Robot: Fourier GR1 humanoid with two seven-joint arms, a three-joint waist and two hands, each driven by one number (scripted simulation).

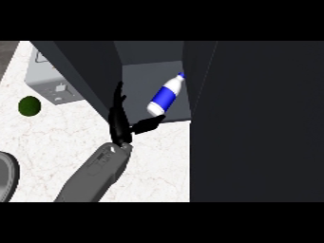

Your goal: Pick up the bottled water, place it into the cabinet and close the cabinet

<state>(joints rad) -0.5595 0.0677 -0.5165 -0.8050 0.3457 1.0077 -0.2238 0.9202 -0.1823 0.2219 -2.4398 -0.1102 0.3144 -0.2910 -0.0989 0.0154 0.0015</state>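
Lying tilted at upper centre inside the dark boxy cabinet (pixel 154 71): smooth white bottle (pixel 165 96), blue label. Left hand (pixel 121 121) spread, fingers straight, thumb near bottle base, holding nothing. Counter (pixel 59 133) marbled white.

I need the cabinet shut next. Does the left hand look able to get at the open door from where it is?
Probably yes. The left hand is open, fingers straight, right beside the dark cabinet door on its left. Nothing lies between them. The bottled water lies inside the cabinet, apart from the hand.
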